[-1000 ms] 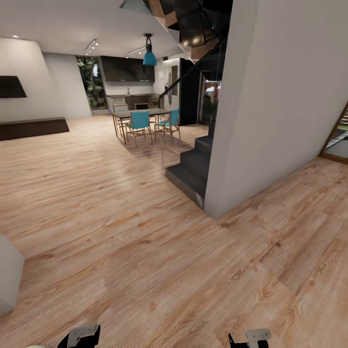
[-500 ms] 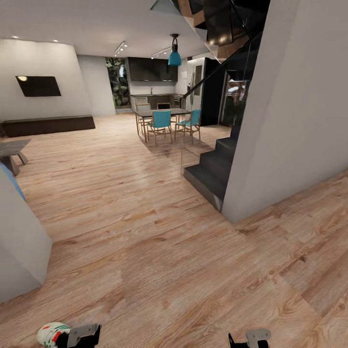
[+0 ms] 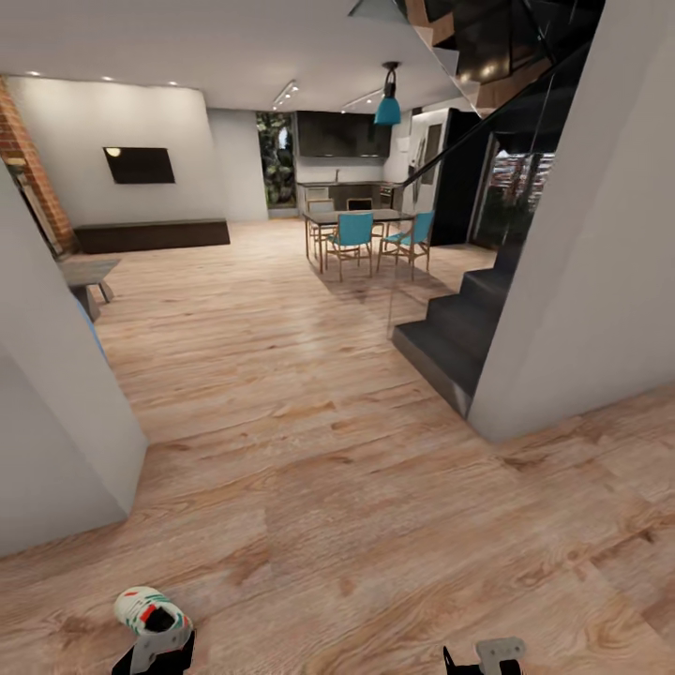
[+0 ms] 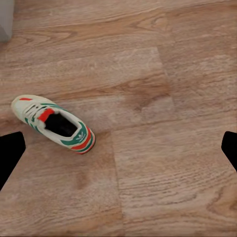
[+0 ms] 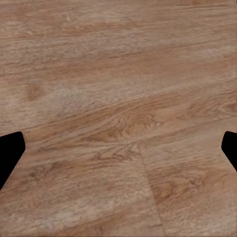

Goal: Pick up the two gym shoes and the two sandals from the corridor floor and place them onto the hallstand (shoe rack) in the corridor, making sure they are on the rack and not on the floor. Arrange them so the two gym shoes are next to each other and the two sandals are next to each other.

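Nearest the robot, the left gripper (image 4: pixel 118 148) is seen with its jaws spread wide above the corridor floor (image 3: pixel 337 525), nothing held between them. One gym shoe (image 4: pixel 53 124) (white, green-striped, red-orange at tongue and heel) is found lying upright on the planks, just beside the left gripper (image 3: pixel 155 652) in the head view. The right gripper (image 5: pixel 118 150) is likewise held with jaws spread over bare planks. Farther off, a grey wall corner (image 3: pixel 56 422) is seen at the left and a dark staircase (image 3: pixel 455 328) at the right. Beyond, a dining table (image 3: pixel 352 217) with teal chairs (image 3: pixel 352 236) is visible.
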